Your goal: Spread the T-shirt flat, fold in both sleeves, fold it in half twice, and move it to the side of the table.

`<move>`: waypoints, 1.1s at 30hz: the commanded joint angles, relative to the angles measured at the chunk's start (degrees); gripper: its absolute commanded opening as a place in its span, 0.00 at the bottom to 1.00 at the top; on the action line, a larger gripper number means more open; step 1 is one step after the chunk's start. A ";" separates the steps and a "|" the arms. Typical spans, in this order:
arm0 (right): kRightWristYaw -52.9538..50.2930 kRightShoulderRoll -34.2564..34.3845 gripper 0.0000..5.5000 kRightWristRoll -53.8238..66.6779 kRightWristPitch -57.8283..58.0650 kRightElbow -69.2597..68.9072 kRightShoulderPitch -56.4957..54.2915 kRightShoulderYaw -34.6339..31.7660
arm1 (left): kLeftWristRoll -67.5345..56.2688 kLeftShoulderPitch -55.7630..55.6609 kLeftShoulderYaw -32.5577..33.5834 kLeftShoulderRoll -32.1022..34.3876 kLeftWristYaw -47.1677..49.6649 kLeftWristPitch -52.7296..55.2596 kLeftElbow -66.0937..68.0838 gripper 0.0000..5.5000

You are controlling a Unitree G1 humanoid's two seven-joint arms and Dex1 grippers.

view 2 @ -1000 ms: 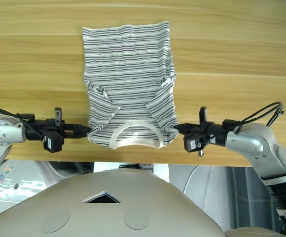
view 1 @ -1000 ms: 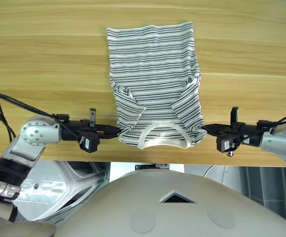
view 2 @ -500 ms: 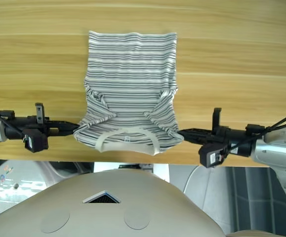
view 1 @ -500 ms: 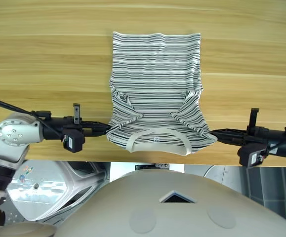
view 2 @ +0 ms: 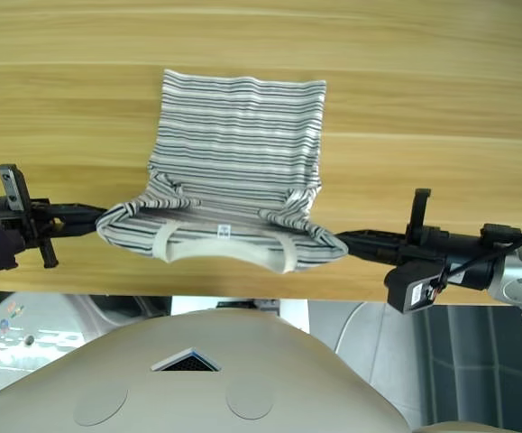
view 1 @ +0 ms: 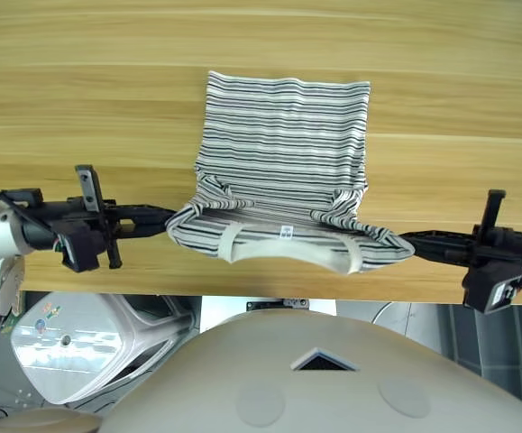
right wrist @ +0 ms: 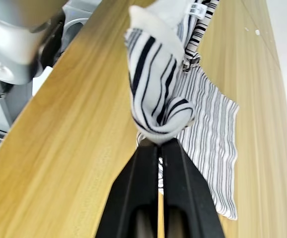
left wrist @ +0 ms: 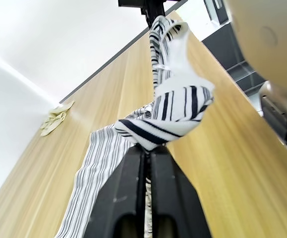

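Pale wood table (view 1: 80, 90). Left gripper (view 1: 172, 215) pinched tight on left shoulder corner of striped T-shirt (view 1: 283, 135). Right gripper (view 1: 405, 239) pinched tight on right shoulder corner. Near end of shirt held up off table, white collar (view 1: 288, 251) sagging between them. Sleeves folded in. Far hem flat on wood. Left wrist view: fingers (left wrist: 126, 188) squeezed together, cloth bunched at tip, small pale scrap (left wrist: 56, 118) on table by white wall.
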 commanded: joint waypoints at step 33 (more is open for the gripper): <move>-32.67 27.04 0.00 -37.40 22.08 47.12 -54.93 28.43 | 40.75 -49.16 -4.41 -38.07 34.73 0.03 71.43 0.02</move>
